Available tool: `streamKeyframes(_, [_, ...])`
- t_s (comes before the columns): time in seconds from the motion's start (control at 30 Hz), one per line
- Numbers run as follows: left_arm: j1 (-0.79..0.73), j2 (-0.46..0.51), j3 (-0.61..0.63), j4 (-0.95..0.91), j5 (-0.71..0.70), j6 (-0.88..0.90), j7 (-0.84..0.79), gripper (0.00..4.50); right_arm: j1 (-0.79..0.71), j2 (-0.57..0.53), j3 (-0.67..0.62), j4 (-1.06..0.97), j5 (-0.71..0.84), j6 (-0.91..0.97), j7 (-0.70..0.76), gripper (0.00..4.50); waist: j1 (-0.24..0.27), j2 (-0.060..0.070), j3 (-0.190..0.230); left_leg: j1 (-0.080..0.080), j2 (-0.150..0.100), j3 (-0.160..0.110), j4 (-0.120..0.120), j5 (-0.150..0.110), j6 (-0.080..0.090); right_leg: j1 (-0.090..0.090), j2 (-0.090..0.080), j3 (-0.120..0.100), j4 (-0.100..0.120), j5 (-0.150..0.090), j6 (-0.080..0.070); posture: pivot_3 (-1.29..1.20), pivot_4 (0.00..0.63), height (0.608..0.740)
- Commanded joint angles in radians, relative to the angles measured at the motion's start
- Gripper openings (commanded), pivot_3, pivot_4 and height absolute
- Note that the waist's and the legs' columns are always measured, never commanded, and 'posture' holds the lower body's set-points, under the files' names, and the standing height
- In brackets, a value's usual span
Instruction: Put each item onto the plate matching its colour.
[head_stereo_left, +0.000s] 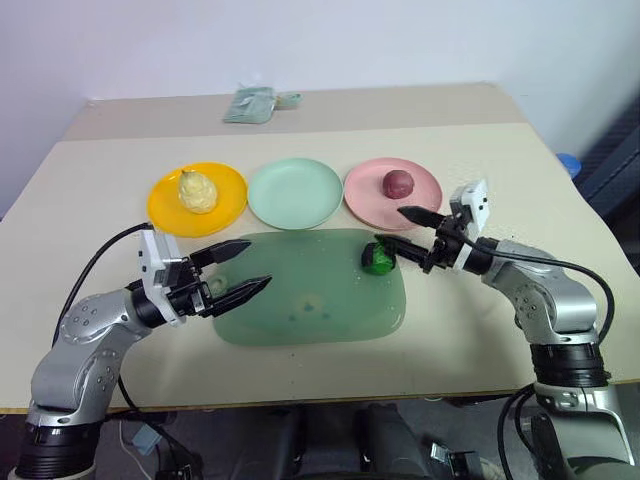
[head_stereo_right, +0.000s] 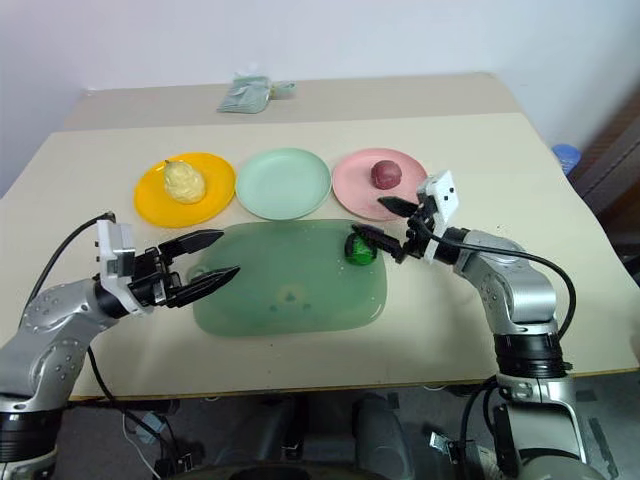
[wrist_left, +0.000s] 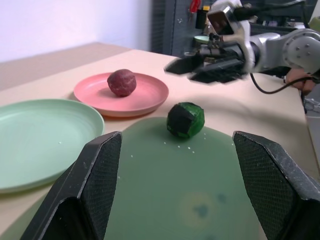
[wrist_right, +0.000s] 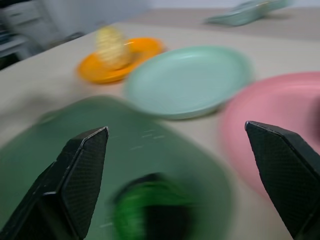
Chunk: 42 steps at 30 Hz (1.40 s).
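While we hunted for logos or printing on the toys and plates, nothing readable turned up; the folded pale-green packet (head_stereo_left: 250, 104) at the far edge of the tabletop (head_stereo_left: 520, 160) is too small to make out any writing.

So, layout: three plates sit in a row across the middle. We've got the orange-yellow plate (head_stereo_left: 165, 210) on the left with the pale-yellow pear (head_stereo_left: 197, 191) standing on it, the mint green plate (head_stereo_left: 295, 192) bare in the centre, and the pink plate (head_stereo_left: 370, 205) on the right with the maroon ball (head_stereo_left: 398, 183) resting on it. Nearer to us lies the translucent green mat (head_stereo_left: 310, 290), and the green-and-black ball (head_stereo_left: 379, 258) sits on its far right corner, close to the pink plate's near rim.

Our right gripper (head_stereo_left: 402, 230) hangs just right of that ball, jaws spread wide with nothing between them, one finger over the pink plate's edge and the other beside the ball. Our left gripper (head_stereo_left: 245, 270) hovers over the mat's left end, jaws parted and empty, pointing toward the ball.
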Motion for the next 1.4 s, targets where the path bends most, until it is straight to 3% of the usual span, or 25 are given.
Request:
streamKeyframes(0.03, [-0.019, 0.015, 0.001, -0.015, -0.011, 0.0, -0.01, 3.65, 0.0, 0.0, 0.035, -0.021, 0.01, 0.002, 0.023, 4.47, 0.001, 0.0, 0.0, 0.0, 0.0, 0.0, 0.0, 0.0, 0.0, 0.0, 0.0, 0.0, 0.0, 0.0, 0.0, 0.0, 0.15, 0.74])
streamKeyframes(0.4, [0.032, 0.023, 0.03, -0.017, 0.01, -0.042, -0.027, 3.65, -0.055, 0.042, 0.174, 0.194, -0.175, -0.203, 0.026, 4.47, 0.0, 0.0, 0.0, 0.0, 0.0, 0.0, 0.0, 0.003, -0.004, 0.0, 0.0, 0.0, 0.0, 0.0, 0.0, 0.0, 0.15, 0.74])
streamKeyframes(0.5, [0.063, 0.018, 0.041, -0.022, 0.014, -0.06, -0.027, 3.65, -0.068, 0.054, 0.17, 0.217, -0.181, -0.222, 0.023, 3.56, 0.0, 0.0, 0.0, 0.0, 0.0, 0.0, 0.0, 0.003, -0.005, 0.0, 0.0, 0.0, 0.0, 0.0, 0.0, 0.0, 0.15, 0.74])
streamKeyframes(0.6, [0.087, 0.013, 0.05, -0.028, 0.012, -0.074, -0.018, 3.65, -0.07, 0.064, 0.165, 0.207, -0.185, -0.239, 0.018, 2.17, 0.001, 0.0, 0.0, 0.0, 0.0, 0.0, 0.0, 0.003, -0.004, 0.0, 0.0, 0.0, 0.0, 0.0, 0.0, 0.0, 0.15, 0.74])
streamKeyframes(0.87, [0.126, -0.03, 0.092, -0.027, -0.002, -0.081, 0.068, 3.65, -0.212, 0.184, 0.161, 0.252, -0.204, -0.274, -0.096, 2.17, -0.003, 0.0, 0.0, 0.0, 0.0, 0.0, 0.0, 0.003, -0.005, -0.001, 0.0, 0.0, 0.0, 0.0, 0.0, 0.0, 0.15, 0.74])
streamKeyframes(1.0, [0.126, -0.078, 0.101, -0.024, 0.045, -0.082, 0.198, 3.65, -0.365, 0.303, 0.176, 0.505, -0.3, -0.421, -0.222, 2.17, -0.005, 0.0, 0.0, 0.0, 0.0, 0.0, 0.0, 0.003, -0.005, -0.001, 0.001, 0.0, 0.001, 0.0, 0.0, 0.0, 0.15, 0.74])
streamKeyframes(1.23, [0.079, -0.18, 0.097, -0.046, 0.207, -0.086, 0.509, 3.65, -0.693, 0.466, 0.117, 1.135, -0.391, -0.738, -0.45, 2.17, -0.002, -0.001, 0.0, 0.0, 0.0, 0.0, 0.0, 0.003, -0.006, -0.001, 0.001, -0.001, 0.001, 0.0, 0.0, 0.0, 0.15, 0.74])
streamKeyframes(1.4, [0.024, -0.239, 0.074, -0.015, 0.343, -0.1, 0.681, 3.65, -0.771, 0.503, 0.093, 1.331, -0.436, -0.8, -0.532, 2.17, -0.006, -0.002, -0.001, 0.0, -0.001, 0.0, 0.0, 0.004, -0.006, -0.001, 0.001, -0.001, 0.001, 0.0, 0.0, 0.0, 0.15, 0.74])
